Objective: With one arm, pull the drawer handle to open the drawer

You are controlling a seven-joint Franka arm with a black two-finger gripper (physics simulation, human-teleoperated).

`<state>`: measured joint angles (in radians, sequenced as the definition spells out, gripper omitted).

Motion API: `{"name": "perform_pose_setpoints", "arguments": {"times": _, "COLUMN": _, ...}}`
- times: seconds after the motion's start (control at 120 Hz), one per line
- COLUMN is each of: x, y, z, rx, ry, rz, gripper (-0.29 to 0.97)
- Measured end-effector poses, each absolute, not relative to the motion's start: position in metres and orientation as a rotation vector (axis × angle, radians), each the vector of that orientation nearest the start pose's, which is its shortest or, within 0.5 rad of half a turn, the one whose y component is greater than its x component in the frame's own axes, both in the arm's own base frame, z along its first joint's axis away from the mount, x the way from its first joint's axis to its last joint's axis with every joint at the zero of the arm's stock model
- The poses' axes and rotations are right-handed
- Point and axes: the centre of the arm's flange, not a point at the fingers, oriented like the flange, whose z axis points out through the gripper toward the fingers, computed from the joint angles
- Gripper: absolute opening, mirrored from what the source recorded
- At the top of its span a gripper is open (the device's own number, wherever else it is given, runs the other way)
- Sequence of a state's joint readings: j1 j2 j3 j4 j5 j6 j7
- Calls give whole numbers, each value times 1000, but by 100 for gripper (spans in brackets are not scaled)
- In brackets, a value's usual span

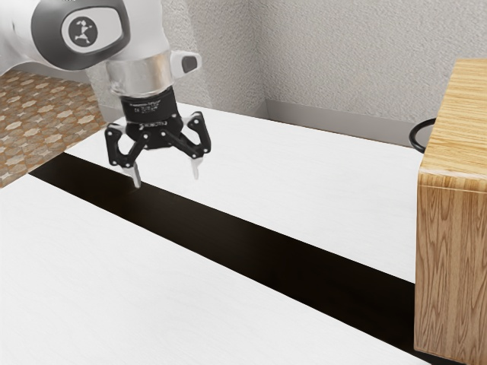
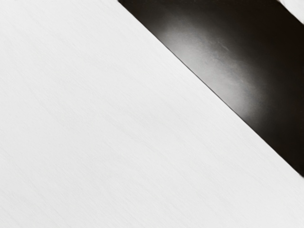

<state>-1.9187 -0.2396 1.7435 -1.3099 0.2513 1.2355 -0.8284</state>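
Observation:
A light wooden drawer cabinet (image 1: 453, 220) stands at the exterior view's right edge, cut off by the frame. A black curved handle (image 1: 420, 134) sticks out from its far side. My black gripper (image 1: 166, 173) hangs open over the table at the exterior view's left, far from the cabinet, pointing down with nothing between its fingers. Its fingertips hover well above the table. Under my hand, the wrist view has the white tabletop (image 2: 104, 142) and part of the black stripe (image 2: 237, 61).
The white table (image 1: 114, 281) is crossed by a wide black stripe running diagonally toward the cabinet. A grey textured wall (image 1: 342, 53) stands behind. A patterned floor (image 1: 38, 122) lies beyond the table at the exterior view's left.

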Motion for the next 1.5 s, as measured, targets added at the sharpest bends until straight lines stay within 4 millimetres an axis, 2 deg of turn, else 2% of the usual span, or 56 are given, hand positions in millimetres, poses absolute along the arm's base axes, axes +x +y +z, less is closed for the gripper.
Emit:
{"name": "perform_pose_setpoints", "arguments": {"times": 0.267, "x": 552, "y": 24, "z": 691, "rx": -2751, "ry": -1494, "rz": -20, "gripper": 68}}
{"name": "perform_pose_setpoints", "arguments": {"times": 0.325, "x": 546, "y": 22, "z": 728, "rx": -2747, "ry": -1588, "rz": -134, "gripper": 68}}
{"name": "perform_pose_setpoints", "arguments": {"times": 0.383, "x": 536, "y": 7, "z": 767, "rx": -2790, "ry": -1647, "rz": -249, "gripper": 68}}
{"name": "perform_pose_setpoints", "arguments": {"times": 0.433, "x": 533, "y": -10, "z": 784, "rx": -2829, "ry": -1669, "rz": -316, "gripper": 68}}
{"name": "perform_pose_setpoints", "arguments": {"times": 0.483, "x": 538, "y": -27, "z": 787, "rx": -2870, "ry": -1681, "rz": -366, "gripper": 68}}
{"name": "perform_pose_setpoints", "arguments": {"times": 0.725, "x": 570, "y": -96, "z": 766, "rx": -3084, "ry": -1774, "rz": -441, "gripper": 68}}
{"name": "perform_pose_setpoints", "arguments": {"times": 0.833, "x": 606, "y": -90, "z": 734, "rx": -3056, "ry": -1904, "rz": -473, "gripper": 68}}
{"name": "perform_pose_setpoints", "arguments": {"times": 0.925, "x": 659, "y": -64, "z": 689, "rx": -3032, "ry": -2065, "rz": -453, "gripper": 67}}
{"name": "perform_pose_setpoints", "arguments": {"times": 0.992, "x": 677, "y": -66, "z": 675, "rx": -3050, "ry": -2117, "rz": -466, "gripper": 65}}
{"name": "perform_pose_setpoints", "arguments": {"times": 1.092, "x": 683, "y": -86, "z": 676, "rx": -3113, "ry": -2111, "rz": -526, "gripper": 63}}
{"name": "perform_pose_setpoints", "arguments": {"times": 1.333, "x": 684, "y": -116, "z": 682, "rx": -3219, "ry": -2048, "rz": -615, "gripper": 61}}
{"name": "perform_pose_setpoints", "arguments": {"times": 1.5, "x": 687, "y": -133, "z": 670, "rx": -3273, "ry": -1993, "rz": -585, "gripper": 58}}
